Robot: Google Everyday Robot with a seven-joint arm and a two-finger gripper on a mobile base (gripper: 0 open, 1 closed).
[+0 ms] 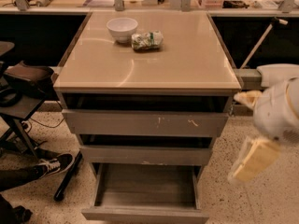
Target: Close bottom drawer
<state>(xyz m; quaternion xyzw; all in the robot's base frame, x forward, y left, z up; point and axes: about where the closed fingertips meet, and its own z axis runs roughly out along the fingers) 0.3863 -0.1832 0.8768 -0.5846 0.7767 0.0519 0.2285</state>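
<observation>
The bottom drawer (145, 213) is the lowest and narrowest of three grey wood-grain drawers. It is pulled far out, so its shallow grey box (147, 185) shows, with nothing in it. The mid-width drawer (145, 155) and the wide scratched top drawer (145, 123) above it stand slightly out. My gripper (236, 136) hangs in the air to the right of the cabinet, level with the middle drawer. Its pale yellow fingers (252, 158) are spread apart and hold nothing. It touches none of the drawers.
A white bowl (122, 28) and a crumpled green packet (146, 39) sit on the beige cabinet top (187, 64). A black chair (21, 85) and a person's shoe (52, 165) are at the left. A stick (259, 43) leans at the back right.
</observation>
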